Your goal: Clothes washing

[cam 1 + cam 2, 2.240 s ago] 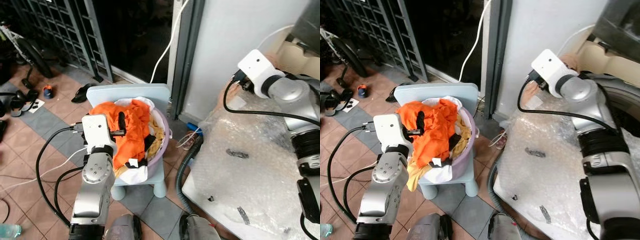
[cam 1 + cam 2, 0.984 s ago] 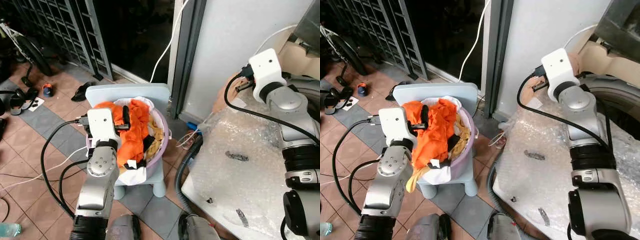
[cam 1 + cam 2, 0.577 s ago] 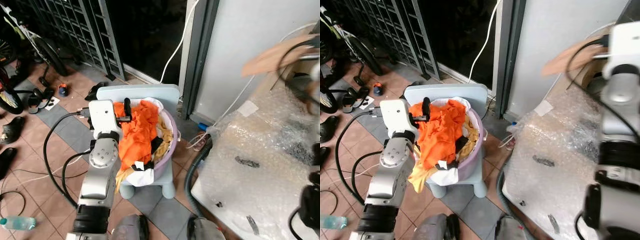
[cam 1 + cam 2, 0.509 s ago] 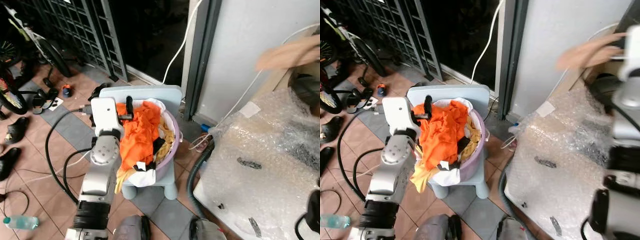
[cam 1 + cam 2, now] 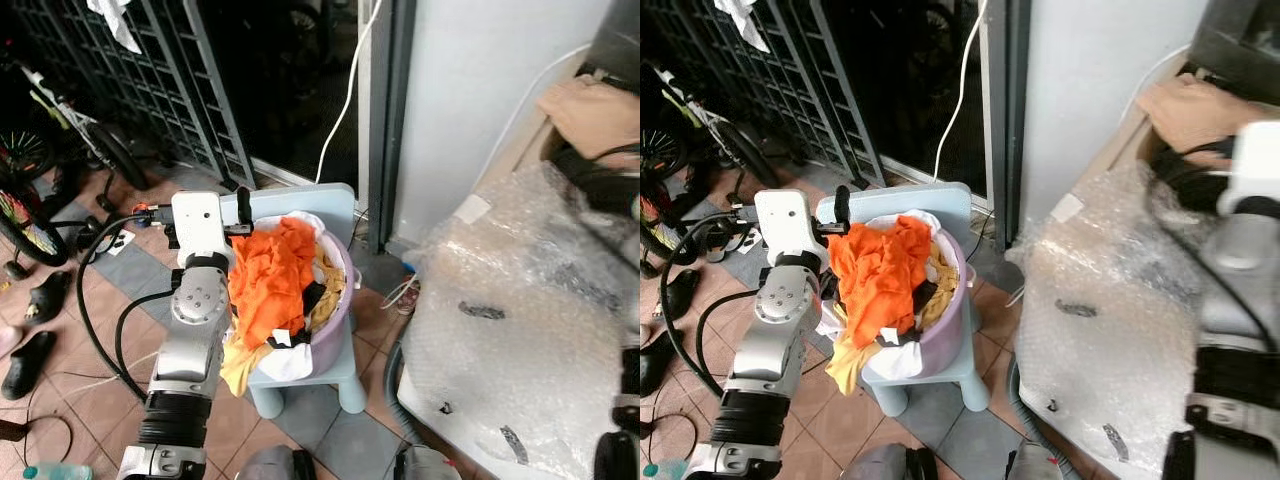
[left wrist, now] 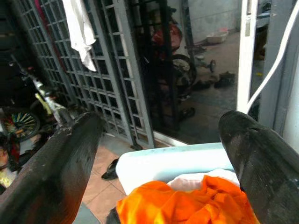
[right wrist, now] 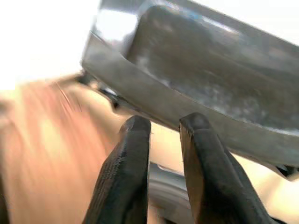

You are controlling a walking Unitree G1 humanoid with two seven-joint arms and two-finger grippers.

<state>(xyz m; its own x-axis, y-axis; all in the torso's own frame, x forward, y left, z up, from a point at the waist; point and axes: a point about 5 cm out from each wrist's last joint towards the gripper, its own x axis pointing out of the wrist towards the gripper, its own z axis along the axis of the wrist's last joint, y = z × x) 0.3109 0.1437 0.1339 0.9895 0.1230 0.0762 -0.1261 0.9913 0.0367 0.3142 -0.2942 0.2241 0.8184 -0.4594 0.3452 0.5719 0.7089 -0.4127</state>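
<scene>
Laundry (image 5: pixel 272 285) sits in the lower middle of the frame: you see a heap of orange cloth, with yellow and white pieces under it, spilling over the rim of a lilac basket (image 5: pixel 343 300). The heap runs long from the near rim up toward the far rim, and one yellow piece hangs down over the near left side. The basket stands on a pale blue plastic stool (image 5: pixel 315 372), on a floor of brown and grey tiles (image 5: pixel 60 400).

At the lower right, a white machine wrapped in bubble film (image 5: pixel 520 340) stands just beside the stool, with a grey hose (image 5: pixel 392 385) going down between them. You cannot read any label or writing on it.

Your left gripper (image 5: pixel 243 206) is held over the far left edge of the basket; in the left wrist view its two fingers (image 6: pixel 70 154) are spread wide, holding nothing, with the orange cloth below them. Your right gripper (image 7: pixel 161 168) is at the upper right; its fingers are close together with a narrow gap, and the blur hides whether they pinch the tan cloth (image 5: pixel 590 110) lying there.

Farther off, a white cable (image 5: pixel 345 85) runs down beside a grey door frame, and at the upper left stand a dark metal gate (image 5: pixel 150 80), a bicycle (image 5: pixel 40 160) and some shoes (image 5: pixel 30 350).
</scene>
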